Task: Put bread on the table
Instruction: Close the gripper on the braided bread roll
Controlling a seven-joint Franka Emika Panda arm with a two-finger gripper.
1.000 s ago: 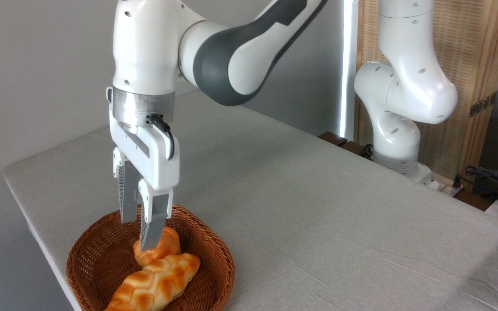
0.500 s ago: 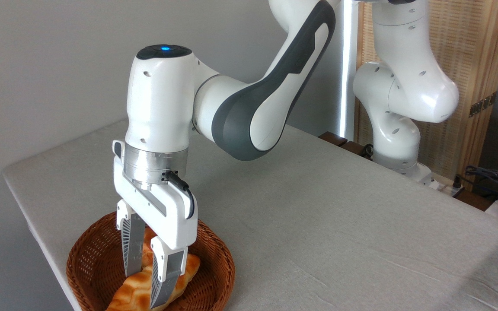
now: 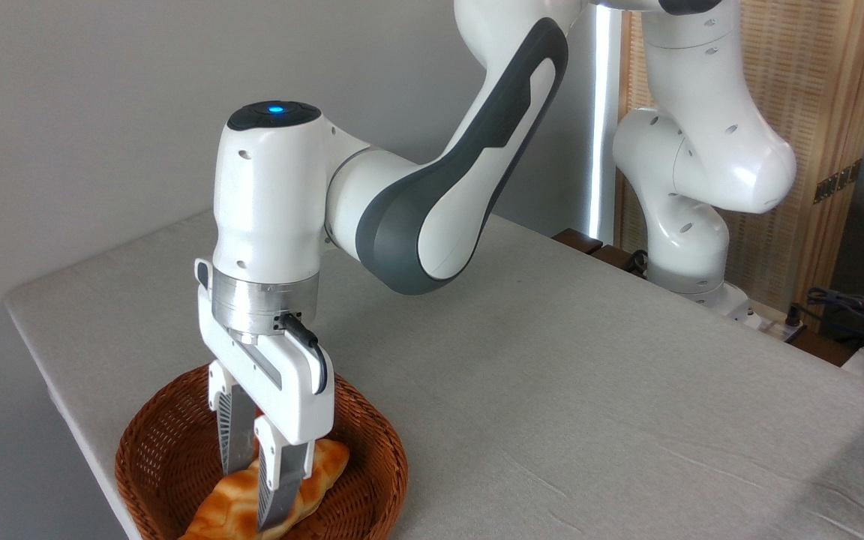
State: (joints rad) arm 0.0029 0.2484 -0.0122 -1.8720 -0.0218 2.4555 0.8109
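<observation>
Bread [image 3: 241, 506] is lying in the wicker basket [image 3: 372, 457] at the table's [image 3: 552, 390] near corner, and the gripper [image 3: 252, 491] is straddling its middle, fingers closing across the narrow width, probably because gripping there keeps the loaf balanced when lifted.

The bread [image 3: 241, 504] is a long braided loaf, glossy golden-orange with darker browned ridges along the plaits and tapered ends. It lies slantwise, one end up and to the right, the other cut off by the bottom edge of the view. The table [image 3: 552, 375] is a broad tabletop under plain light-grey cloth, faintly creased, with a rounded far-left corner.
</observation>
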